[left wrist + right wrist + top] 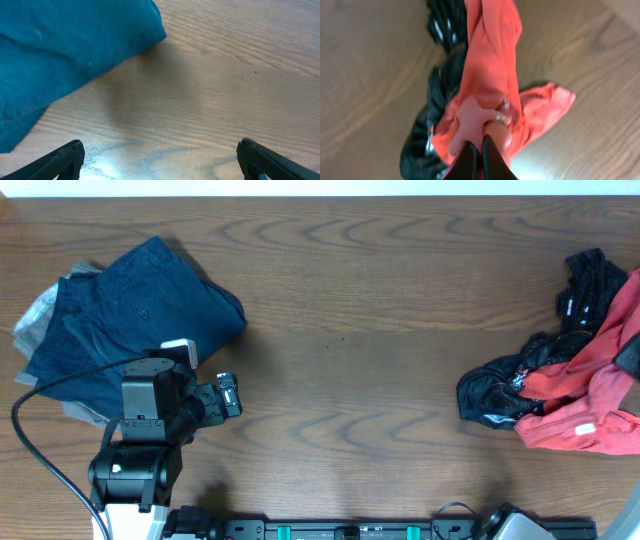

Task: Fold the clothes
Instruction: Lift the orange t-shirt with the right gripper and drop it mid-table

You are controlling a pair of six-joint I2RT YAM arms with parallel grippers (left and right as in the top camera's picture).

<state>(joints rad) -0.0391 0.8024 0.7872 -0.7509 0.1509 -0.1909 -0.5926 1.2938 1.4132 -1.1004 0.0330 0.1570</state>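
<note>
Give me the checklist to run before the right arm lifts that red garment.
1. The right claw shut on the red garment: ok.
2. The red garment free of the black garment: not ok, they lie tangled.
3. The left claw open and empty: ok.
4. The left claw apart from the blue clothes: ok.
5. How much fabric the right claw holds: cannot tell.
</note>
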